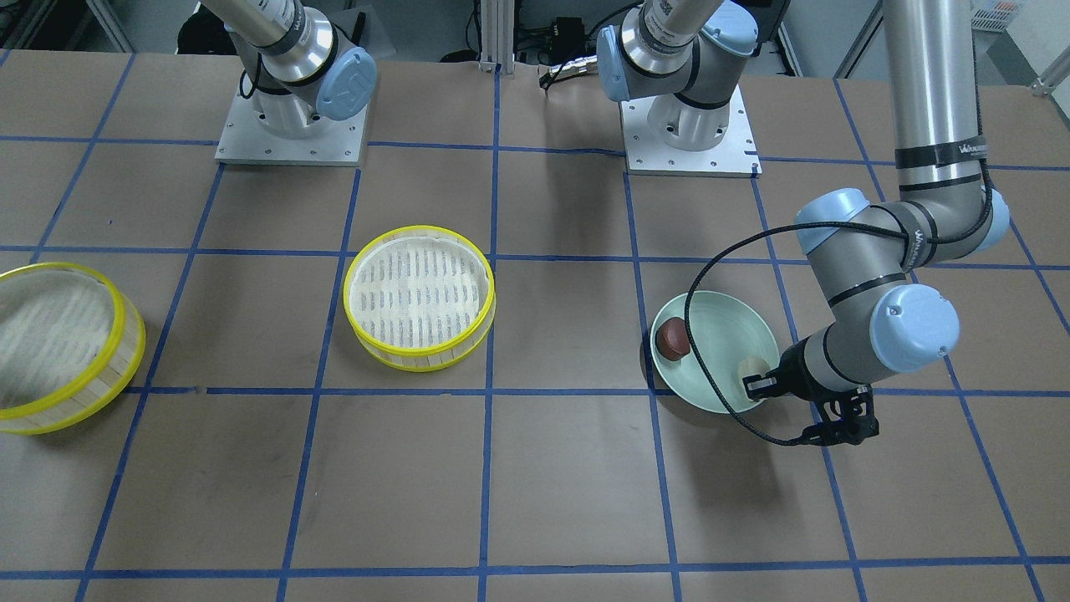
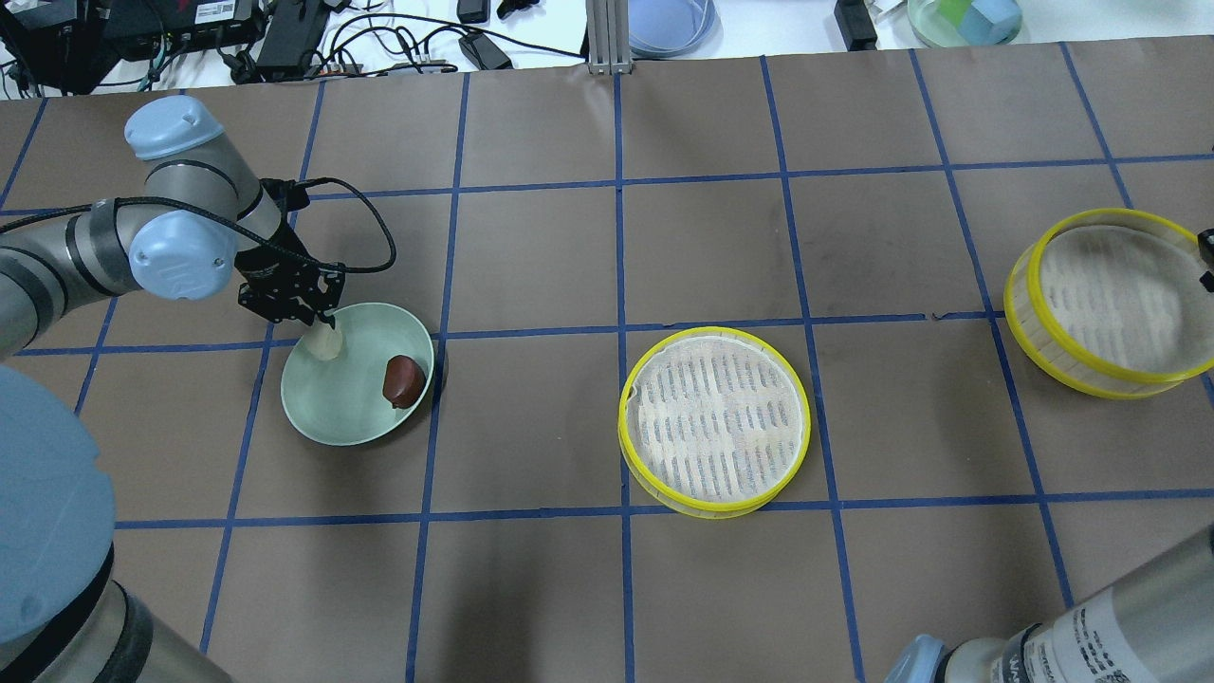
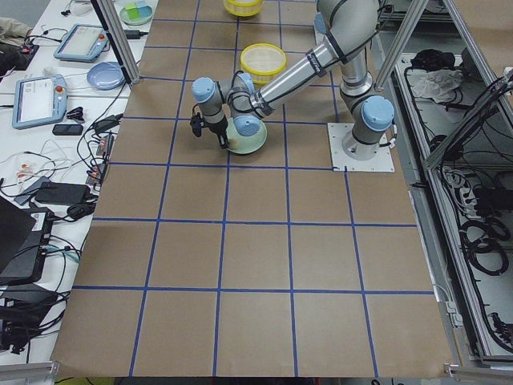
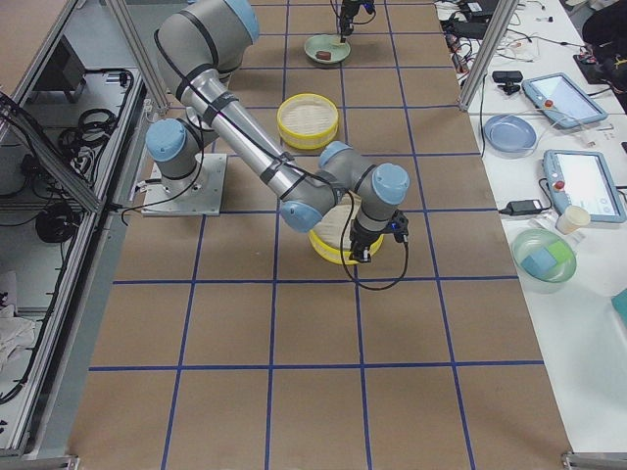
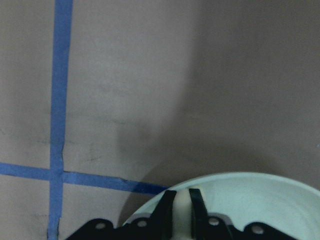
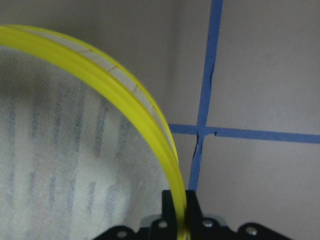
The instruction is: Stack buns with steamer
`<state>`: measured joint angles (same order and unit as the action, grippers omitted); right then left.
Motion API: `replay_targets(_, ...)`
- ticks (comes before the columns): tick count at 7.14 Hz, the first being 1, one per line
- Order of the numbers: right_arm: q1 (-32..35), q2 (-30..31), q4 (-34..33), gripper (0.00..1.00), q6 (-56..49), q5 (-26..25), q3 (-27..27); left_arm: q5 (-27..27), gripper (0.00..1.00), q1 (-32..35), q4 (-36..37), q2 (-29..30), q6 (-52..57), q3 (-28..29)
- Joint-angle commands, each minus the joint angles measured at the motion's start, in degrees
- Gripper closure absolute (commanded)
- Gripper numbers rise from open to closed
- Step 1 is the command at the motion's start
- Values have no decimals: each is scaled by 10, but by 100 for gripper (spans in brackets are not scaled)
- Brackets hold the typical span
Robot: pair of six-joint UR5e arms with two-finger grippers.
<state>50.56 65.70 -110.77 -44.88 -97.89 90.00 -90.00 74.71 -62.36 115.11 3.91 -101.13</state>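
Currently the cream-white bun (image 2: 324, 344) is pinched between the narrowed fingers of the left gripper (image 5: 182, 197), just inside the rim of the pale green plate (image 2: 332, 422). Its long axis cannot be told, since only a slim strip of it is seen. The dark reddish-brown bun (image 2: 403, 379), smooth and slightly oblong, is seen lying against the opposite plate wall, with its long axis running roughly toward and away from the robot. A round, shallow steamer tray (image 2: 713, 420) with yellow hoops, pale slatted wall and white woven lining is laid flat mid-table. A second steamer tray (image 2: 1110, 304) is held tilted, its yellow rim clamped by the right gripper (image 6: 181, 202).
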Motion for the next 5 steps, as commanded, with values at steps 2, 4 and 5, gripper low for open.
replay_targets(2, 43, 70, 59, 86, 37, 1, 0, 1, 77, 3, -23, -17, 0, 51)
replay_targets(4, 86, 110, 118, 86, 101, 0, 0, 6, 78, 27, -50, -41, -47, 61)
replay_targets(5, 108, 134, 144, 86, 136, 0, 0, 7, 78, 52, -51, -53, -70, 59)
